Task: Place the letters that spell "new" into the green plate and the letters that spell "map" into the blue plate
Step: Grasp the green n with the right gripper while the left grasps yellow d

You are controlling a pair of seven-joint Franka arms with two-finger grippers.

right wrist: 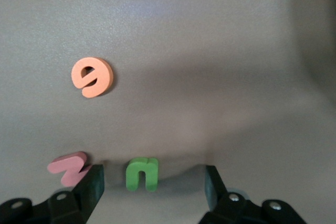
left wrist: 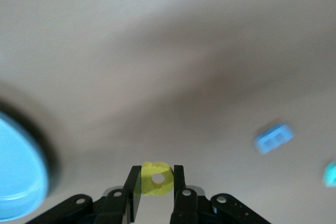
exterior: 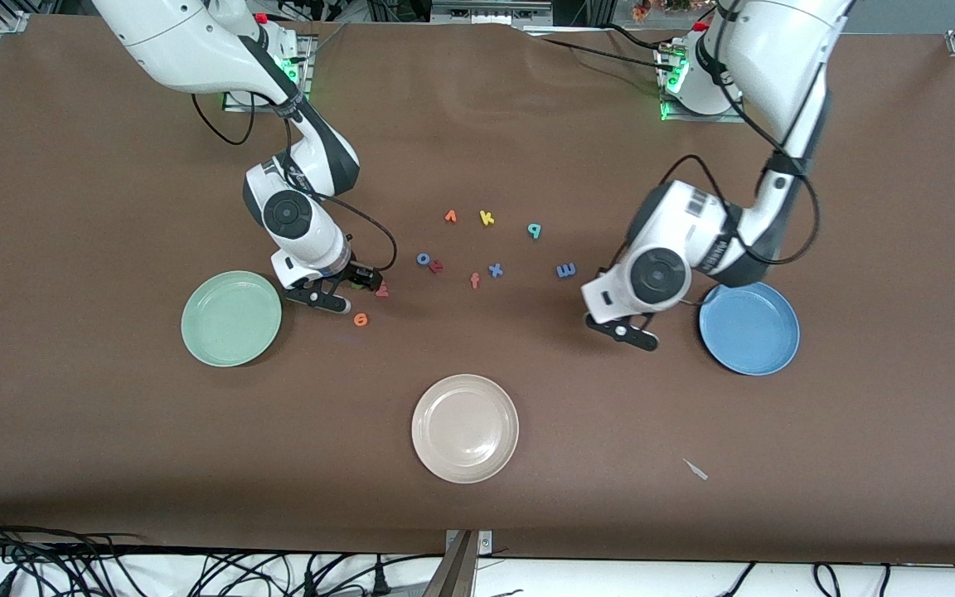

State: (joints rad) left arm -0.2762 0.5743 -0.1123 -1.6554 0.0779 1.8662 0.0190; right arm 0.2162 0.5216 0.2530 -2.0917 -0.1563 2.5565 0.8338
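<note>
The right arm bends down from its base, and the right gripper (right wrist: 152, 184) stands low beside the green plate (exterior: 231, 318), its black fingers spread apart around the green n (right wrist: 142, 173). The pink-red w (right wrist: 69, 168) lies just beside one finger, and the orange e (right wrist: 92, 76) lies near, closer to the front camera.

The left arm folds at the elbow, and the left gripper (left wrist: 157, 184) hangs beside the blue plate (exterior: 749, 328), clamped on the yellow a (left wrist: 156, 178).

The blue m (exterior: 565, 270) lies toward the middle of the table from the blue plate, with the teal p (exterior: 534, 230) farther from the camera.

The letters are small flat foam shapes. There are three round shallow-rimmed plates: one mint green, one blue, and one beige plate (exterior: 465, 428) nearest the camera.
</note>
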